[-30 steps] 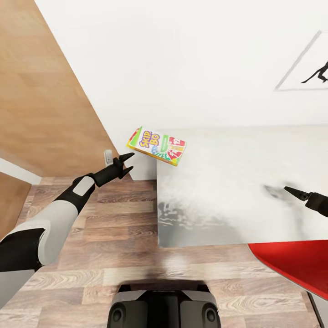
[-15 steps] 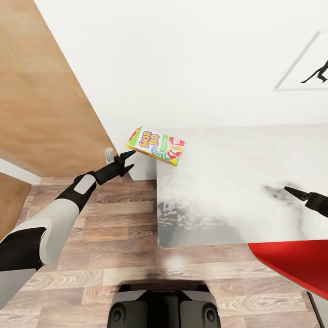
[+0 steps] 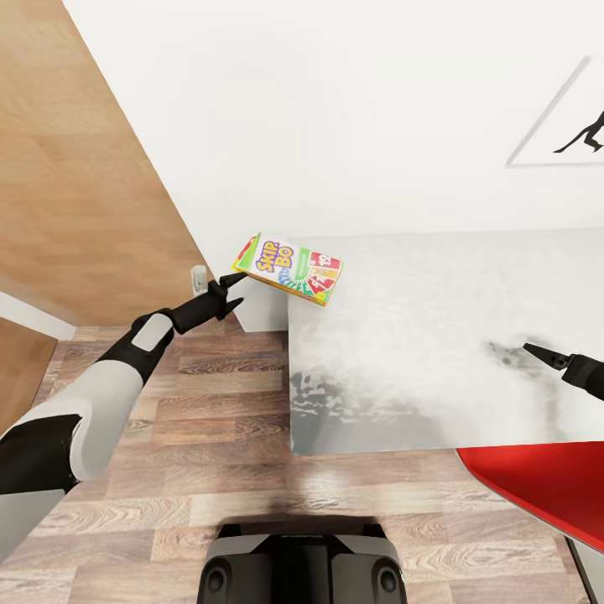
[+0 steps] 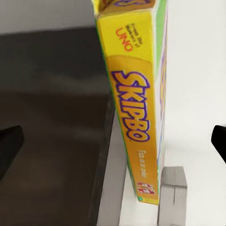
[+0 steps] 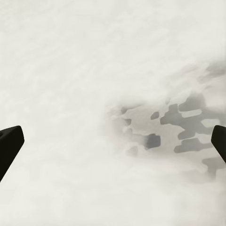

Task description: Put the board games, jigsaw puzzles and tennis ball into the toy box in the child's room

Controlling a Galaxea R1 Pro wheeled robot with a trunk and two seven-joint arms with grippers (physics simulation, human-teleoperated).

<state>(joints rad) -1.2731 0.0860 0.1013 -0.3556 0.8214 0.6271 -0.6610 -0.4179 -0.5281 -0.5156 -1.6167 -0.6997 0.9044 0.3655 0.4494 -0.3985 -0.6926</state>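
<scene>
Left fingers (image 3: 236,288) spread wide, empty, flanking Skip-Bo box (image 3: 289,268) end overhanging table (image 3: 436,335) corner, right fingers (image 5: 113,141) open over tabletop

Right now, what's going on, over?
Left end effector open, at Skip-Bo box overhanging table corner. Right end effector open over tabletop. Nothing between.

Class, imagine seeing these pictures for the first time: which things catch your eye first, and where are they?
The bright Skip-Bo game box overhangs the white table's far left corner. The left tool, open, sits at the box's overhanging end. A red shape juts in at the near right.
</scene>
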